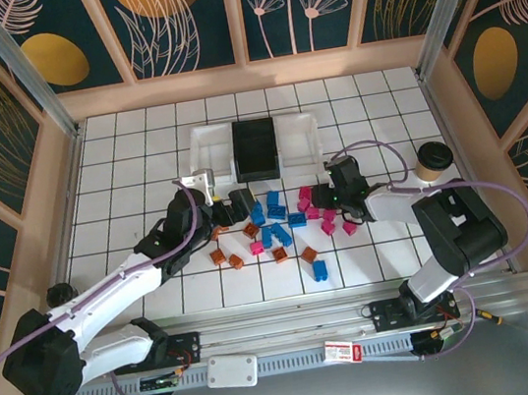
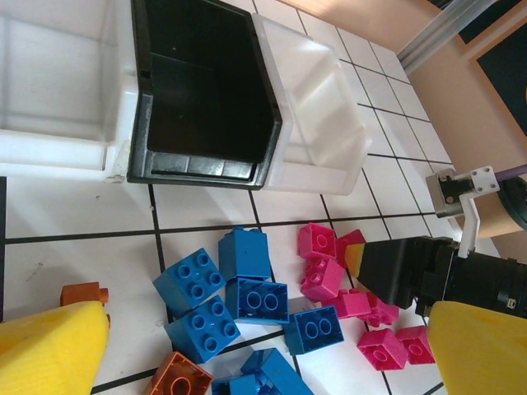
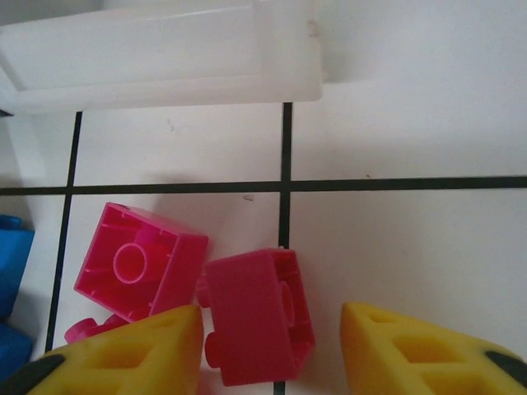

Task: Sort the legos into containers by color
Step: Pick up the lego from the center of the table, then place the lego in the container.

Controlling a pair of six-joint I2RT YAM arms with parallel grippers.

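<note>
The right gripper [image 3: 272, 325] stands open astride a pink lego [image 3: 251, 309], not clamped, while the left gripper [image 2: 263, 329] gapes wide and empty over blue legos [image 2: 257, 298].

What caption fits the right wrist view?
Open right hand straddles a pink brick on the tiles near a white bin.

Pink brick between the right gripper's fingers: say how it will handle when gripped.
The pink brick looks like rigid plastic, so it probably won't deform. It lies askew to the open right gripper, so it may twist as that closes. Being small, it is likely light, and might nudge the neighbouring brick.
</note>
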